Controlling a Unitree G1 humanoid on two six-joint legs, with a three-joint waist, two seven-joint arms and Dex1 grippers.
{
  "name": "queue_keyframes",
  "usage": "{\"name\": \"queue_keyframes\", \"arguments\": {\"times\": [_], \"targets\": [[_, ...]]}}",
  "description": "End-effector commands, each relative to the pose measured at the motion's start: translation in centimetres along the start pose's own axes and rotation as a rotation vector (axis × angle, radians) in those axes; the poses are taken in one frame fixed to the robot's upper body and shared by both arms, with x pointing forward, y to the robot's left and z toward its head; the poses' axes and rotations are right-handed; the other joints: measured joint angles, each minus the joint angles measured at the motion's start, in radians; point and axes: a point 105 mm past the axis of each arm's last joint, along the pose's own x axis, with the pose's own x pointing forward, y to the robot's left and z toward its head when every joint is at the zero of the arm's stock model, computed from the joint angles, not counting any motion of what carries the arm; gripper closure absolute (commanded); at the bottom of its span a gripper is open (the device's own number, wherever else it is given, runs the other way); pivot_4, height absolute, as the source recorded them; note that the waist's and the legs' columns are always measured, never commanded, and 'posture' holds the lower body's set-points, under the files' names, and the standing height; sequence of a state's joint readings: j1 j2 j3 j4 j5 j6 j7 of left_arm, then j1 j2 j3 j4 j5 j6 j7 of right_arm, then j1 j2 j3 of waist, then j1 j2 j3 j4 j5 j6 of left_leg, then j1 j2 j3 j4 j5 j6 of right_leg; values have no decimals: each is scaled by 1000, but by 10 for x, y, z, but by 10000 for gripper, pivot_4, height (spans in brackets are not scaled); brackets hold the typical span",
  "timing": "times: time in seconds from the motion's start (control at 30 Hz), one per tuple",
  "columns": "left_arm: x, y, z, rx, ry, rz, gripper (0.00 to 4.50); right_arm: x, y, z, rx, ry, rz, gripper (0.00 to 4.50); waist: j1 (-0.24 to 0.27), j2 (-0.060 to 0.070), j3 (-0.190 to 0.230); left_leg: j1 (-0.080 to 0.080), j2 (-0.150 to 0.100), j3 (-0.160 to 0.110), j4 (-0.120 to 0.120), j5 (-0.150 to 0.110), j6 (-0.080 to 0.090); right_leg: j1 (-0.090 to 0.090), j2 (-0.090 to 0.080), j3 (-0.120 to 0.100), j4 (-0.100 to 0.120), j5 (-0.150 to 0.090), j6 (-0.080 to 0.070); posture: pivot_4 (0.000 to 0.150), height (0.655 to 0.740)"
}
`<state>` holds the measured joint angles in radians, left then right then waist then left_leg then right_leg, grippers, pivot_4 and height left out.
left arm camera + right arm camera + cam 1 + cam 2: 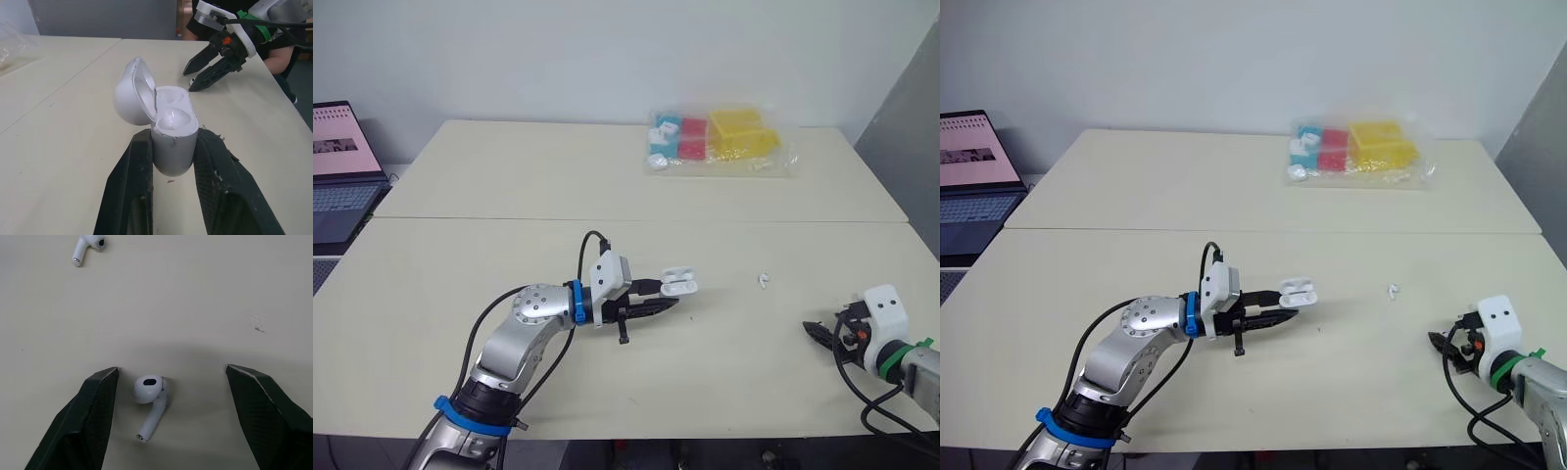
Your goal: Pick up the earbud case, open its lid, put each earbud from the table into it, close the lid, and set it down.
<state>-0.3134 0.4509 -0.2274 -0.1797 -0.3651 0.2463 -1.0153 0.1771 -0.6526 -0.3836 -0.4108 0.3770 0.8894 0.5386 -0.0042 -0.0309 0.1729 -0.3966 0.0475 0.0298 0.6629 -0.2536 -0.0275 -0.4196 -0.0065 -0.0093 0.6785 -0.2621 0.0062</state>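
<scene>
The white earbud case (171, 129) stands upright with its lid swung open, and my left gripper (171, 147) is shut on its lower body. In the head view the case (680, 284) is held just above the middle of the near table by the left gripper (664, 299). One white earbud (150, 396) lies on the table between the wide-open fingers of my right gripper (172, 368), touching neither. A second earbud (763, 280) lies on the table between the case and the right gripper (818, 333), which sits low at the front right.
A clear plastic bag (717, 142) of coloured blocks lies on the far table at the back right. An open laptop (342, 166) stands off the left edge. A seam (460, 218) separates the two tables.
</scene>
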Motion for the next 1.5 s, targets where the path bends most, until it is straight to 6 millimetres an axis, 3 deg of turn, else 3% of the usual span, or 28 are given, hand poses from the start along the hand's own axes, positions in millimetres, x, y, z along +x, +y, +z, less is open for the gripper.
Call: {"name": "queue_keyframes", "arguments": {"times": [0.03,0.2,0.23,0.37,0.6,0.7,0.87,0.97,1.13,1.33,1.37,1.5], "targets": [[0,-2,8,44,-19,-8,37243,-1,6,-5,0,26,24,21541,0,0,0,0,0,0,0,0,0,0,0,0,0,0,0,1500,7378],[0,-2,8,44,-18,-6,37243,-2,8,-2,-20,25,35,39704,1,0,0,0,0,0,0,0,0,0,-1,0,0,0,0,1500,7378],[0,-1,8,45,-17,-5,37243,-2,8,-2,-31,26,39,40896,2,0,0,0,0,0,0,0,0,0,-1,0,0,0,0,1500,7378],[0,-1,7,47,-14,-3,37243,-5,11,2,-79,32,74,40778,2,0,0,0,-1,0,0,0,0,0,-1,0,0,0,0,1500,7378],[-1,0,6,51,-8,2,37243,-14,59,34,-535,52,413,40778,-3,0,0,0,0,0,0,0,0,0,0,1,0,0,0,1500,7378],[-1,0,6,53,-7,3,37243,-15,66,38,-697,87,505,40778,-1,-1,1,1,0,0,0,0,0,0,0,-1,0,0,0,1500,7378],[-1,-4,3,58,1,8,37243,-14,55,32,-1020,247,668,40778,2,0,1,-1,-1,1,0,0,0,-1,-1,-1,-3,0,0,1500,7378],[-2,-6,2,59,4,10,37243,-9,43,32,-1116,328,718,40778,1,-1,2,-1,-1,0,0,0,0,-1,-1,0,-4,0,0,1500,7378],[-3,-7,2,59,7,16,37243,-3,28,29,-1195,410,740,40778,2,-1,2,-1,0,1,0,0,0,-1,-1,-1,-4,0,0,1500,7378],[-2,-6,1,60,13,24,37243,1,26,28,-1190,447,773,40778,2,-1,2,0,0,0,0,0,0,0,-1,0,-2,0,-1,1500,7378],[-2,-6,1,61,13,25,37243,2,26,28,-1182,445,774,33603,2,-1,2,0,0,0,0,0,0,0,-1,0,-2,0,-1,1500,7378],[-2,-5,1,62,13,28,37243,7,29,31,-1194,405,753,20727,1,-1,2,1,0,0,0,0,0,0,-1,0,0,0,-1,1500,7378]]}}
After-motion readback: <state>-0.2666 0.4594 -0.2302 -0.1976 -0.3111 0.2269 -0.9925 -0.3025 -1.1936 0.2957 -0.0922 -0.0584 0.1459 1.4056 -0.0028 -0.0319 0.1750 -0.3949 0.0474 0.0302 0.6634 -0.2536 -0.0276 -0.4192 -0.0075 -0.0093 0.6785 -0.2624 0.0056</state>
